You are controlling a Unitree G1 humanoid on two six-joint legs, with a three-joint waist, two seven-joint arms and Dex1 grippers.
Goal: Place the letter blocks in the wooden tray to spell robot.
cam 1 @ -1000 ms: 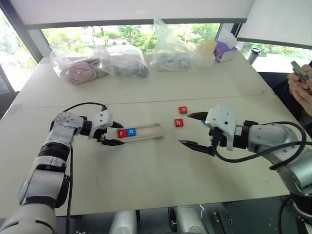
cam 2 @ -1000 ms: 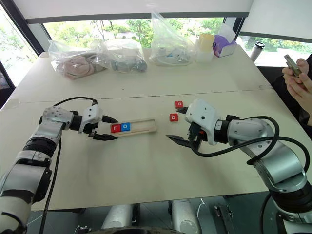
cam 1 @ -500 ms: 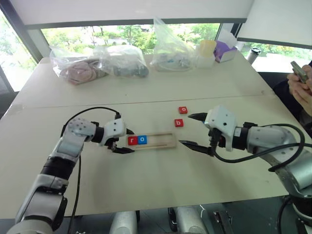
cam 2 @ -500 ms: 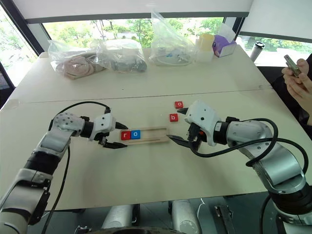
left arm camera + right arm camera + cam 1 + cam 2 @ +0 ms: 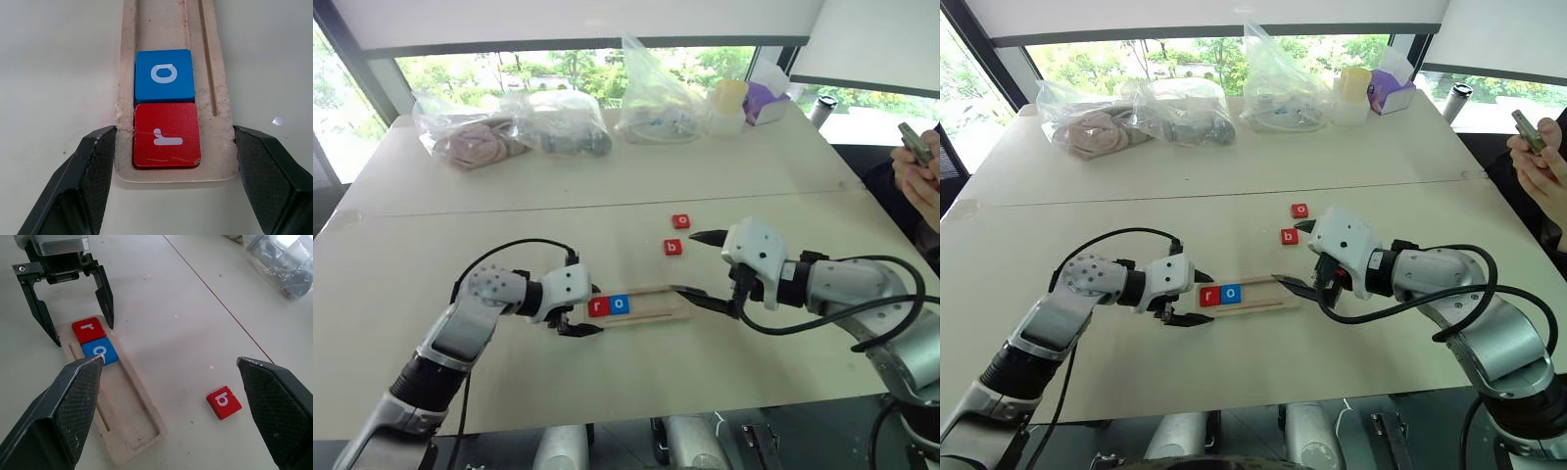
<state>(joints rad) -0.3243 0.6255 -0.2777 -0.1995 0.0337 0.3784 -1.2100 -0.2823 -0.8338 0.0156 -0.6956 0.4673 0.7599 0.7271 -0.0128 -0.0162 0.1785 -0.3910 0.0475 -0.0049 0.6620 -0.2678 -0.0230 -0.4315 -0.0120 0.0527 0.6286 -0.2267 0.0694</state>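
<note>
Along the near table, your left gripper [image 5: 173,147] is clamping the tray's [image 5: 651,302] end with r [image 5: 166,134] and o [image 5: 164,75] inside; right gripper [image 5: 700,264] is hanging wide open, b [image 5: 674,247] nearby.

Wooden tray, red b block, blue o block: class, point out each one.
wooden tray [image 5: 128,418], right wrist view, bare groove floor.
red b block [image 5: 223,402], right wrist view, top face.
blue o block [image 5: 164,75], left wrist view, top face.

The wooden tray [image 5: 641,305] is lying on the table [image 5: 607,377]. The r block [image 5: 598,306] and o block [image 5: 620,305] are sitting touching at its left end. The b block [image 5: 674,247] and another o block [image 5: 680,221] are lying behind the tray's right end.
</note>
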